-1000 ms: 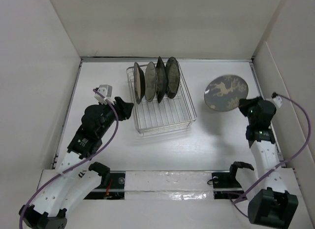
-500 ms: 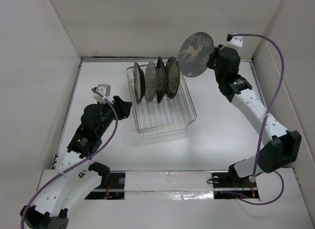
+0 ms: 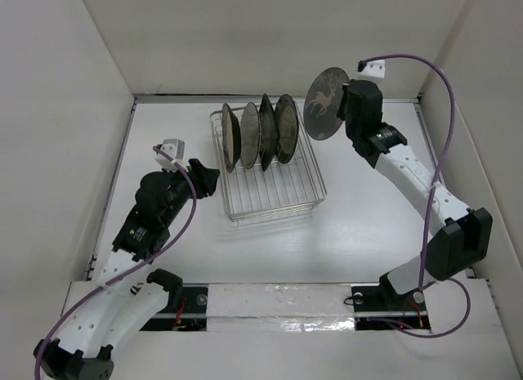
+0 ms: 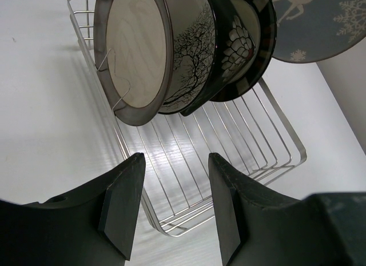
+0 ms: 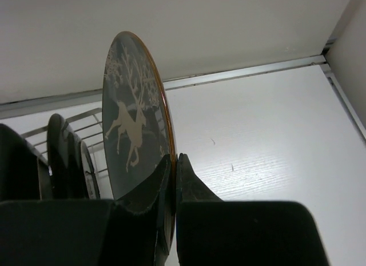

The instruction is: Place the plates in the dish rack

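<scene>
Though partly hidden, deer plate upright.

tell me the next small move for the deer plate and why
Probably lower the deer plate leftward into the free space in the dish rack beside the rightmost plate: the right gripper holds it upright in the air just right of that spot.

The white-and-black left arm reaches from its base at the near left corner diagonally forward and inward, wrist well above the table. The left gripper points ahead with its dark fingers parted, holding nothing. The right arm climbs from its base at the near right, elbow bent outward, forearm angled up and inward. Raised high, the right gripper is clamped on the rim of a grey round plate with a white deer, held on edge.
</scene>
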`<state>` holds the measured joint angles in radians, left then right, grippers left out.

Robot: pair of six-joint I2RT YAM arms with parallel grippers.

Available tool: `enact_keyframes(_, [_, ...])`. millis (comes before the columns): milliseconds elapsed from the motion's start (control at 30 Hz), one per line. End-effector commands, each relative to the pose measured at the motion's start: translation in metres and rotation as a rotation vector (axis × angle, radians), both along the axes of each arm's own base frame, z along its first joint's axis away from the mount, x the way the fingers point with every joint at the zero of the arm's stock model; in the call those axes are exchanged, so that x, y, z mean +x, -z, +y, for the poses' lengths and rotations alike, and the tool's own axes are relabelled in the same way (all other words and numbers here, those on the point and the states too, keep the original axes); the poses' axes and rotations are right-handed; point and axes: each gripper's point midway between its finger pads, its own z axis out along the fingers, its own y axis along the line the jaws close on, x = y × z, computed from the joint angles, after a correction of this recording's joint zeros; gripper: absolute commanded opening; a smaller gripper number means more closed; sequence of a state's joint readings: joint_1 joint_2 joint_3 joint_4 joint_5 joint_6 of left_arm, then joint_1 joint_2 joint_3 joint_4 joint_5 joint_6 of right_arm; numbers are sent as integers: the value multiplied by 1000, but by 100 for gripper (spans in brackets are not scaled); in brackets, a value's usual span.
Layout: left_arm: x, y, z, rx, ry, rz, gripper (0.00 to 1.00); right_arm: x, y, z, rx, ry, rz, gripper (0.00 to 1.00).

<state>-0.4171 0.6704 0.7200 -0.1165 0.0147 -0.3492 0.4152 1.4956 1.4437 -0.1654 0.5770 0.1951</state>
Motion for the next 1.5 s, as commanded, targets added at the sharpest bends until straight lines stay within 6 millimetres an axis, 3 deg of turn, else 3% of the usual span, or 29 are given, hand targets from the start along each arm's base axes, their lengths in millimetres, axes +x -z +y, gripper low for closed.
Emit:
enact_keyframes(0, [4,-19,0,-20,-1,-58,45,6,-87,22,89,-21,-256,0])
enact_keyframes(100, [1,-19,-1,-24,7,-61,45,10,-82,43,58,-52,-238,0])
enact_keyframes(333, [1,-18,-1,-23,6,-59,45,21,-61,67,-42,-53,-186,0])
enact_keyframes(833, [4,-18,-2,-23,6,-55,45,27,-42,86,-217,12,-151,0])
enact_keyframes(1167, [2,-17,-3,-25,18,-54,45,34,7,99,-171,-8,-87,0])
enact_keyframes(1467, [0,-22,-1,-29,9,-67,45,36,34,106,-81,-40,-45,0])
